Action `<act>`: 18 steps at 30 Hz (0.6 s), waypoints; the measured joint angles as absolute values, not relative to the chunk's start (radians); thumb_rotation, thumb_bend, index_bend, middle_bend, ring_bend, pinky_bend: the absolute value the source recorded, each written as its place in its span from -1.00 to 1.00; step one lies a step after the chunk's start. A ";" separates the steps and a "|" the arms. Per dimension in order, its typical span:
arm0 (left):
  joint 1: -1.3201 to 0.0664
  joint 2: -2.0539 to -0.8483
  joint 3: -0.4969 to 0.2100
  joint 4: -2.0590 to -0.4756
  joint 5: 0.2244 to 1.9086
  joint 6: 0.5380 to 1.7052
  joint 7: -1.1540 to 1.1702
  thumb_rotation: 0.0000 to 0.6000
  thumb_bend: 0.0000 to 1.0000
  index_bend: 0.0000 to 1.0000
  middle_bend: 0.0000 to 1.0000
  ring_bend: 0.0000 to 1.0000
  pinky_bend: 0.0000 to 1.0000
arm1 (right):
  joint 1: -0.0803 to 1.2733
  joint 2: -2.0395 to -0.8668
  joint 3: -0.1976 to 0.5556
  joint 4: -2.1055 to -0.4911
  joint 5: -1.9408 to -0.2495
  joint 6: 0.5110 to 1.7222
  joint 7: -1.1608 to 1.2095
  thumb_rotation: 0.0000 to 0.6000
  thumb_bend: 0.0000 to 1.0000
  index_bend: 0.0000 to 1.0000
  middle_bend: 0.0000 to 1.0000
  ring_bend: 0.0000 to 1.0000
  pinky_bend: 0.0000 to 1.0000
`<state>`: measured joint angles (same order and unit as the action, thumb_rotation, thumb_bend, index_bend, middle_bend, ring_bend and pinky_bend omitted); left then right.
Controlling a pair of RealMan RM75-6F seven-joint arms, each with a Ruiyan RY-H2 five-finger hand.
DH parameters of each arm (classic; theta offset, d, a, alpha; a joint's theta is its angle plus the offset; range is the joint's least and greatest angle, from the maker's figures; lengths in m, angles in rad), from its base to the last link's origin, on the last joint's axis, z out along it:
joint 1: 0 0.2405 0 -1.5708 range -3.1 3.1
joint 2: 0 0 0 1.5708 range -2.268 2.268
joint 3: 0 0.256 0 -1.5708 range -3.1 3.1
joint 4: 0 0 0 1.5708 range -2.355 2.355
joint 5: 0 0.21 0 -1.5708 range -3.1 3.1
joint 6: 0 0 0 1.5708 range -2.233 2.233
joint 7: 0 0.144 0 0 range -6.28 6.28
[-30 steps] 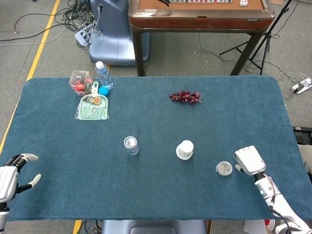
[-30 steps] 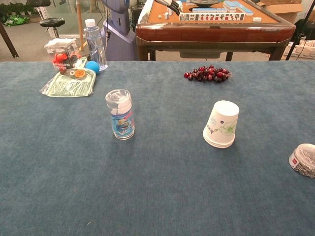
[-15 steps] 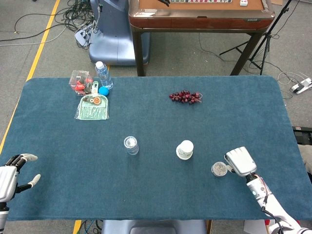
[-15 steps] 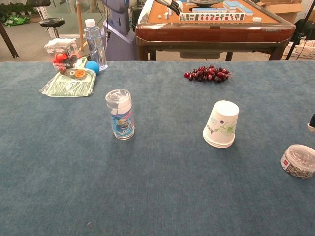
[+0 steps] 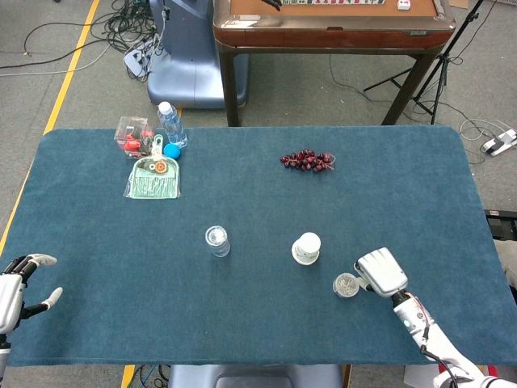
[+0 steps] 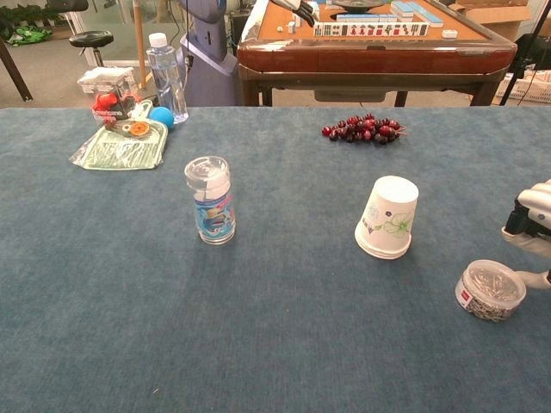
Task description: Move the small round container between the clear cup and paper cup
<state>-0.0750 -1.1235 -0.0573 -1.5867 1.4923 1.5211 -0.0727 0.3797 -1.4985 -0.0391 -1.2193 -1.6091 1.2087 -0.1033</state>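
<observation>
The small round container [image 5: 346, 284] [image 6: 490, 290], clear with a flat lid, stands on the blue table to the right front of the upturned paper cup [image 5: 306, 248] [image 6: 388, 217]. My right hand [image 5: 381, 272] [image 6: 532, 225] is against the container's right side, fingers nearly closed, and pushes it along the table. The clear cup [image 5: 216, 240] [image 6: 211, 200], with a printed label, stands to the left of the paper cup with a wide gap between them. At the table's front left corner my left hand [image 5: 18, 289] hangs with fingers spread, holding nothing.
A bunch of dark red grapes [image 5: 307, 160] [image 6: 362, 128] lies at the back middle. At the back left are a water bottle [image 5: 170, 124] [image 6: 166, 77], a green packet [image 5: 153, 176], a blue ball and a clear box. A wooden table [image 5: 331, 24] stands beyond.
My right hand and the small round container have moved left together along the table, closer to the paper cup. The left hand has barely moved.
</observation>
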 measured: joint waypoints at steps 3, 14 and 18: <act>-0.075 -1.124 -0.061 -1.584 1.484 1.519 -0.076 1.00 -0.51 -0.27 -0.31 -0.40 0.10 | 0.386 -1.503 -0.039 -1.233 -1.613 1.204 -0.096 1.00 -1.00 1.00 1.00 1.00 1.00; -0.075 -1.124 -0.070 -1.565 1.458 1.504 -0.096 1.00 -0.51 -0.27 -0.31 -0.40 0.10 | 0.413 -1.538 -0.037 -1.250 -1.622 1.176 -0.071 1.00 -1.00 1.00 1.00 1.00 1.00; -0.076 -1.123 -0.071 -1.561 1.456 1.501 -0.102 1.00 -0.51 -0.27 -0.31 -0.41 0.10 | 0.419 -1.550 -0.037 -1.247 -1.626 1.174 -0.070 1.00 -1.00 1.00 1.00 1.00 1.00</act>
